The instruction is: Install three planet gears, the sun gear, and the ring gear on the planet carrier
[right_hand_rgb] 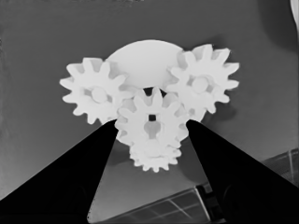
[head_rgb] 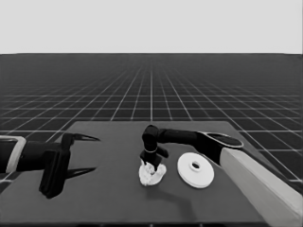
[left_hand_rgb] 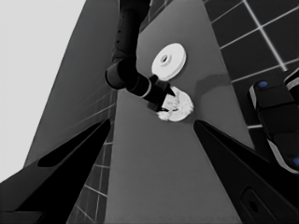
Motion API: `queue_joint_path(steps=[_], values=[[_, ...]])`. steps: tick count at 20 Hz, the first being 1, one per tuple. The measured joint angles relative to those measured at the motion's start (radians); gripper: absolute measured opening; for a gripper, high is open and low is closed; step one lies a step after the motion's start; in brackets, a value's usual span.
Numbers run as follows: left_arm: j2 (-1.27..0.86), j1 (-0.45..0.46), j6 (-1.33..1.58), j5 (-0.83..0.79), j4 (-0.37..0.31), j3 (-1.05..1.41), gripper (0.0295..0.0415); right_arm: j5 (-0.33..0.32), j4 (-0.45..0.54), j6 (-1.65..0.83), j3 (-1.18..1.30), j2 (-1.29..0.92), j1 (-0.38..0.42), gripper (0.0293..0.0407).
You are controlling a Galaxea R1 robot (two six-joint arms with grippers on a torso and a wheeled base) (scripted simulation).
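The smaller round part (right_hand_rgb: 142,58), the planet carrier, lies mid-table with three planet gears on it: one at each side (right_hand_rgb: 96,93) (right_hand_rgb: 203,81) and one nearer my wrist (right_hand_rgb: 154,158). My right gripper (right_hand_rgb: 152,127) stands straight above this cluster (head_rgb: 151,175) and is shut on a fourth gear with a square hole (right_hand_rgb: 152,119), the sun gear, held over the middle between the planets. The larger round part (head_rgb: 195,170), the ring gear, lies flat just right of the cluster. My left gripper (head_rgb: 97,153) waits open over the table's left end.
The right arm's pale grey part (head_rgb: 265,184) fills the lower right corner of the head view. Dark machinery with blue lights (left_hand_rgb: 275,121) shows past the table's edge in the left wrist view. No thin white piece is in view.
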Motion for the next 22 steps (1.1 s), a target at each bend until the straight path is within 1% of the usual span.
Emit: queue_joint_path(steps=[22], values=[[0.0,0.0,0.0,0.0,0.0,0.0,0.0385,0.0,0.0,0.23,0.0,0.0,0.0,0.0309]])
